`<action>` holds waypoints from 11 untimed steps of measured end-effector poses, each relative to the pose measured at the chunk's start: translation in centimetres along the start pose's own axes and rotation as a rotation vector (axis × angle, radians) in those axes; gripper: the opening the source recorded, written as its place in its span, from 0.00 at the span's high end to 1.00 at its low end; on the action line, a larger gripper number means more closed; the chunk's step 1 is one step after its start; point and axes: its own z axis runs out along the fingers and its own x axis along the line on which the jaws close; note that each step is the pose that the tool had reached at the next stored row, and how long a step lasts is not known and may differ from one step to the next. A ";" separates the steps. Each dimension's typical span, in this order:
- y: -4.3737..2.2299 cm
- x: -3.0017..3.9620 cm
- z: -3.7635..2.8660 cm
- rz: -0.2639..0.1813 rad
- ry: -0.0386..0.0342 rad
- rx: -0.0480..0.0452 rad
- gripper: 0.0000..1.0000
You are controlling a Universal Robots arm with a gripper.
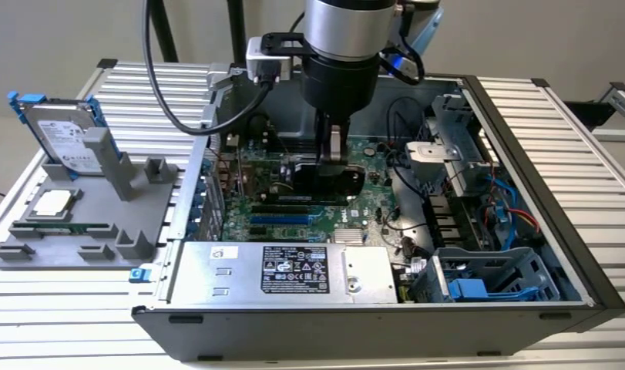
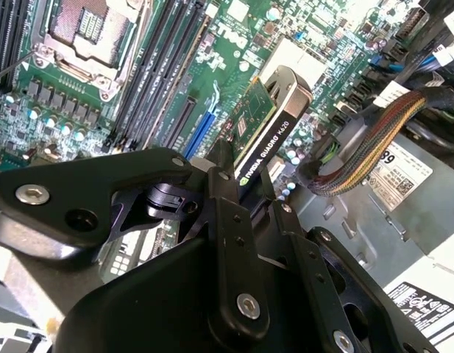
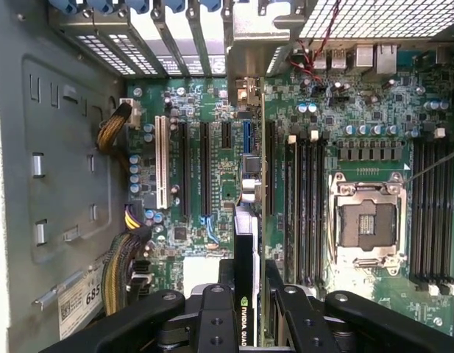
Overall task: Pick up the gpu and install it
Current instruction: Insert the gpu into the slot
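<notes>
The hand (image 3: 245, 323) is grasping the gpu (image 2: 265, 132) by its top edge above the motherboard (image 3: 212, 147); the card is looking light, stiff and fragile

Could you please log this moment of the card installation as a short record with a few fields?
gripper: shut on the gpu, down inside the open computer case
gpu: held on edge between the fingers, above the motherboard, not yet seated
expansion slots: empty in the first wrist view
parts stand: outside the case on the exterior view's left, holding the hard drive upright
</notes>
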 end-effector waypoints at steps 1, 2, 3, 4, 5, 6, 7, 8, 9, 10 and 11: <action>0.00 0.00 0.05 0.000 0.0021 0.0000 1.00; 0.00 0.00 0.11 0.000 0.0044 0.0001 1.00; 0.00 0.00 0.17 0.000 0.0066 0.0002 1.00; 0.00 0.00 0.24 0.000 0.0088 0.0003 1.00; 0.00 0.00 0.30 0.000 0.0112 0.0003 1.00; 0.00 -0.01 0.37 0.000 0.0138 0.0004 1.00; 0.00 -0.01 0.43 0.000 0.0163 0.0005 1.00; 0.00 -0.01 0.48 0.000 0.0183 0.0005 1.00; 0.00 -0.01 0.53 0.000 0.0210 0.0006 1.00; 0.00 -0.01 0.58 0.000 0.0231 0.0007 1.00; 0.00 -0.01 0.60 0.000 0.0255 0.0007 1.00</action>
